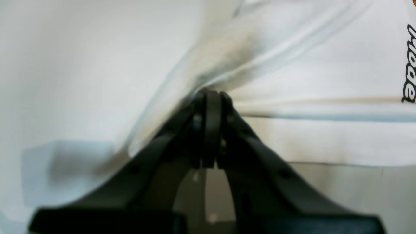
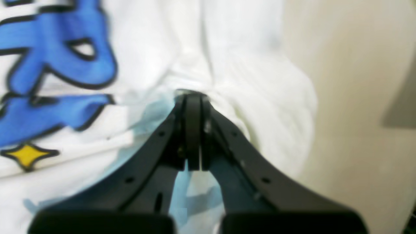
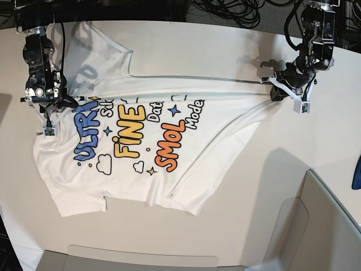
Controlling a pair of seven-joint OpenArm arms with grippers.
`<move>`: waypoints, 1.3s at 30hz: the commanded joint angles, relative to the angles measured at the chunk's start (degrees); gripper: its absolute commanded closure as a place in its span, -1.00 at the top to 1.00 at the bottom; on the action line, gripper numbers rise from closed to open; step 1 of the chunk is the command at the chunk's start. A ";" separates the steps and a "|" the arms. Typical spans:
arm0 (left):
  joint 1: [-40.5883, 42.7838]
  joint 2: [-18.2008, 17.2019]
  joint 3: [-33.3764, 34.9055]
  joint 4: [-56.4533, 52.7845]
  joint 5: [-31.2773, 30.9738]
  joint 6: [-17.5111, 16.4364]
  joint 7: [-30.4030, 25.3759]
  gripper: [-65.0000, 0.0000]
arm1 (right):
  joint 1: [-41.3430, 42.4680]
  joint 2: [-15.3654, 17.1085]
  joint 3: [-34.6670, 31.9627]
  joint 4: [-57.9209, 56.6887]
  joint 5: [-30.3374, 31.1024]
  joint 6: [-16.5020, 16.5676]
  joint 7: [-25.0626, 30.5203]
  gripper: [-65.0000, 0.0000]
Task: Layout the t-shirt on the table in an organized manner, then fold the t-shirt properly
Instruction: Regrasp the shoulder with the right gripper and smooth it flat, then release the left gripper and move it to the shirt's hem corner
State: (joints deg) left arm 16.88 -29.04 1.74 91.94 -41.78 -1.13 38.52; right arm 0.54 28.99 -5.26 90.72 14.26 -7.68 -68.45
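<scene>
Three words, "ULTRA FINE SMOL", on t-shirt (image 3: 141, 141)

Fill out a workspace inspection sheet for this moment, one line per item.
Surface: table, off-white, curved edge.
Job's things: t-shirt print side up, stretched between both arms along its far edge, a long fold running through the right half, one sleeve lifted near the right arm.
Clutter: grey panels at the near edge and corner.
Grippers: left claw shut on t-shirt fabric; right claw shut on t-shirt fabric beside the blue lettering.
Cables: black bundle beyond the far edge.
Surroundings: blue item at frame edge, unidentifiable.
</scene>
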 commanded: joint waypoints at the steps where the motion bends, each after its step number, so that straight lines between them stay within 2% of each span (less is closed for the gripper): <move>1: 1.45 -0.19 0.24 -0.29 1.30 1.08 3.72 -1.00 | 0.21 1.64 0.20 -1.35 -1.73 -0.62 -4.04 -1.00; 5: 1.80 0.69 0.33 -0.29 1.30 1.08 3.72 -1.00 | 0.65 3.23 0.11 -1.27 -1.65 0.25 -4.13 -1.00; 7: 1.80 0.69 0.33 -0.29 1.30 1.08 3.72 -1.00 | -0.14 3.31 0.03 -0.56 -1.65 4.56 -4.13 -1.00; 9: 1.53 0.69 0.24 -0.29 1.30 1.08 3.72 -1.00 | -2.07 4.02 0.03 2.78 -1.65 10.98 -4.13 -1.00; 10: 1.53 0.60 0.15 -0.29 1.30 1.08 3.72 -1.00 | -3.04 4.19 0.03 4.80 -1.65 13.18 -4.13 -1.00; 13: 1.36 0.51 -0.02 -0.29 1.30 1.08 3.72 -1.00 | -5.24 4.11 0.73 12.80 -1.65 17.75 -4.13 -1.00; 19: -0.84 0.77 0.33 -0.29 1.30 1.08 3.72 -1.00 | -6.21 3.75 0.82 24.93 -1.65 18.10 -4.13 -1.00; 27: -0.93 0.69 0.33 -0.73 1.30 1.08 3.72 -1.00 | -12.01 -1.70 0.73 25.63 -1.56 18.10 -4.13 -1.00; 34: -1.02 0.60 -0.29 1.11 1.30 1.17 3.63 -1.00 | -17.81 -1.78 0.82 25.72 -1.65 18.10 -4.13 -1.00; 39: -1.02 0.69 -0.37 8.76 1.30 1.26 3.46 -0.73 | -18.60 -1.26 0.82 25.55 -1.91 18.01 -4.13 -1.00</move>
State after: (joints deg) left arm 16.38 -27.62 1.72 99.15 -40.21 0.45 43.53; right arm -17.96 26.70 -4.91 115.44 12.71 10.50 -73.08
